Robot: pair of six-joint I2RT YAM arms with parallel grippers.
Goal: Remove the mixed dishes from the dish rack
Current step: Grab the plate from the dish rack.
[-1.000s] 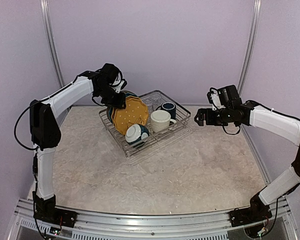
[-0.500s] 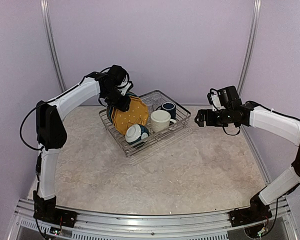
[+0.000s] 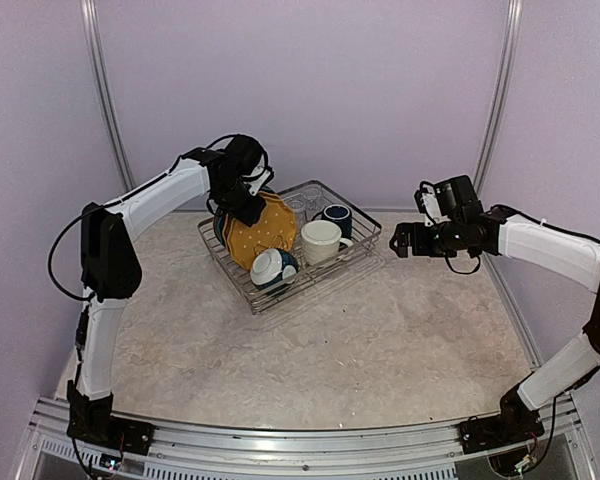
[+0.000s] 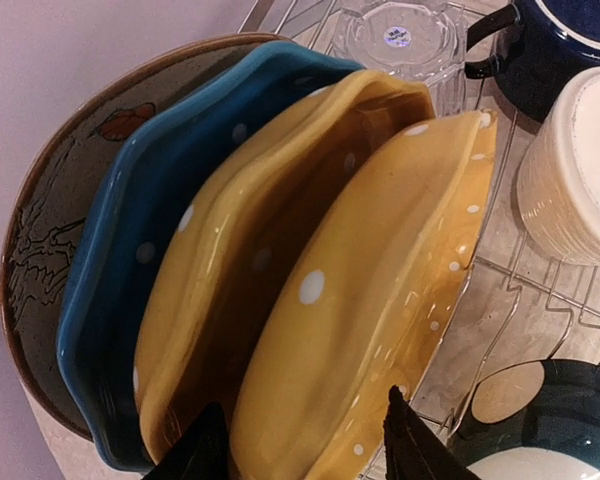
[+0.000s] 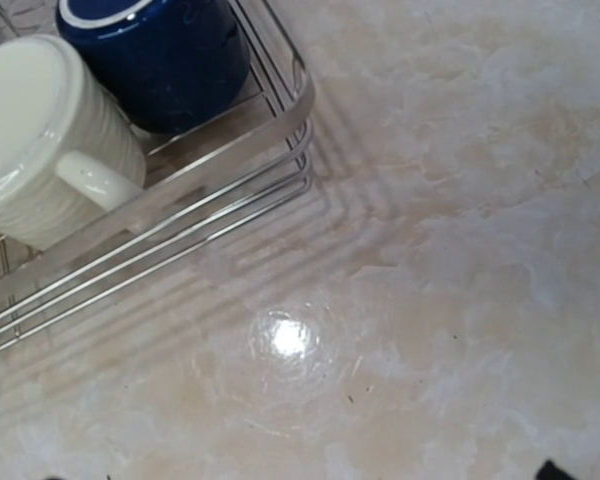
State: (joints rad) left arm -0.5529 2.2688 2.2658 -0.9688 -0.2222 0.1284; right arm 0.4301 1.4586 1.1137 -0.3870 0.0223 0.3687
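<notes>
From above, the left gripper (image 3: 242, 205) has edged slightly inward over the past second and now sits on top of the upright plates at the back-left of the rack (image 3: 365, 252); a second ago it was already over the stack. The front yellow plate (image 3: 265, 230) stands where it stood, as do the bowl (image 3: 273, 268), the cream mug (image 3: 320, 240) and the navy mug (image 3: 338, 217) — nothing has left the rack yet. The right gripper (image 3: 400, 240) has barely stirred; it hovers just off the rack's right corner, above the table (image 3: 330, 350).

The left wrist camera shows why the shift matters: the dark fingertips (image 4: 205, 452) stand apart on either side of the front yellow plate's rim, one seemingly in the gap toward the second yellow plate (image 4: 210, 290), the other on the open face; they have not closed on it. Behind lean the blue plate (image 4: 130, 250) and the bird plate (image 4: 40, 240), with a glass (image 4: 395, 35) beyond (all in the rack). I judge the arm is lined up for its first pinch, so unloading is only beginning.

The right wrist camera looks down on the rack corner, both mugs and bare table; only slivers of its tips show at the bottom corners, so the jaws read as wide apart and empty.
</notes>
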